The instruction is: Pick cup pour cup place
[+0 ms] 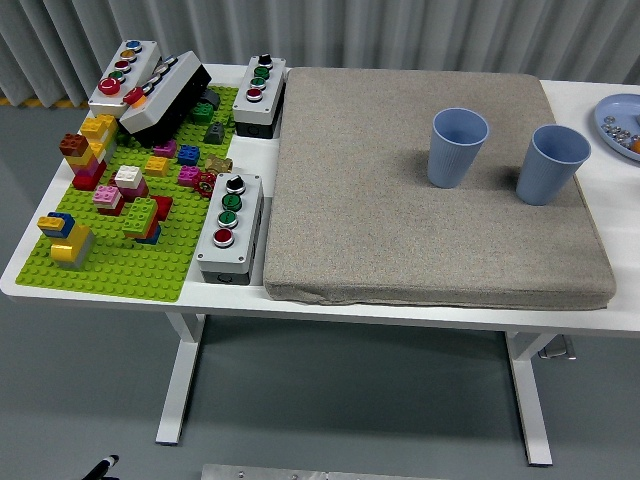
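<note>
No arms or hands in frame, so finger state can't be told. Two blue cups upright on grey mat [400, 200]: left cup [458, 147], right cup [552, 163], near each other, apart.

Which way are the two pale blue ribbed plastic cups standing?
Upright. Both pale blue ribbed plastic cups stand mouth-up, apart, on the grey-brown fabric mat. Their contents cannot be told.

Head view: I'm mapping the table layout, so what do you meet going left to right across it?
Green brick baseplate → button box near the front → grey pad → left blue cup → right blue cup → blue plate at the right edge.
</note>
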{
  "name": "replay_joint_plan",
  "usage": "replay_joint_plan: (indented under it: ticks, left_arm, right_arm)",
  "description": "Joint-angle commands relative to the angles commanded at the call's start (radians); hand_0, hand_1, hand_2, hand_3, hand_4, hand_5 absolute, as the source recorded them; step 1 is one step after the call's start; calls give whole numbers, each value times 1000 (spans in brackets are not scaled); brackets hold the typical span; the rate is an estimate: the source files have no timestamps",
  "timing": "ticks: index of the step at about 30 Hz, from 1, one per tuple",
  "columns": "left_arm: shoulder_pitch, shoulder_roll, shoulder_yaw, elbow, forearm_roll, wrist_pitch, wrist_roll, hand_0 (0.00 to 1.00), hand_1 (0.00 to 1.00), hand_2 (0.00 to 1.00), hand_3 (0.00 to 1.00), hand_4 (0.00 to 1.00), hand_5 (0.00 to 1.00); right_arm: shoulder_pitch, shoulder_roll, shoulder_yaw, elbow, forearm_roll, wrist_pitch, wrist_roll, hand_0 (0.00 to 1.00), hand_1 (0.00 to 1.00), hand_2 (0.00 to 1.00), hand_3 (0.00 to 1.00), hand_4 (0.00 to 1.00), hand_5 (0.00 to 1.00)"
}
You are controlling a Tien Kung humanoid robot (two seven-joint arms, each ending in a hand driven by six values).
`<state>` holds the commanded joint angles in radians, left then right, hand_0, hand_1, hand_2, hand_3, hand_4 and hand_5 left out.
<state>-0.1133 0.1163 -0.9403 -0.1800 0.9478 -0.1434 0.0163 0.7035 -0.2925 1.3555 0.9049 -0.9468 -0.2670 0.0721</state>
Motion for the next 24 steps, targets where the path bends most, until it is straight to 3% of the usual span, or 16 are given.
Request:
replay_joint_plan:
  ticks: [6,15,24]
  left_arm:
    - [3,4,-10,0,-5,-4,6,889,846,886,796,659,990]
    - [0,1,-85,0,52,-6,22,886,847,887,796,661,991]
    - [-1,-1,-94,0,63,-4,22,885,846,887,796,662,992]
  right_arm:
    - [-3,1,-2,0,1,0,0,857,801,788,815,820,998]
    - [-3,-1,3,1,1,1,1,857,801,788,815,819,998]
    - [-3,-1,6,2,0,1,1,859,801,786,814,819,998]
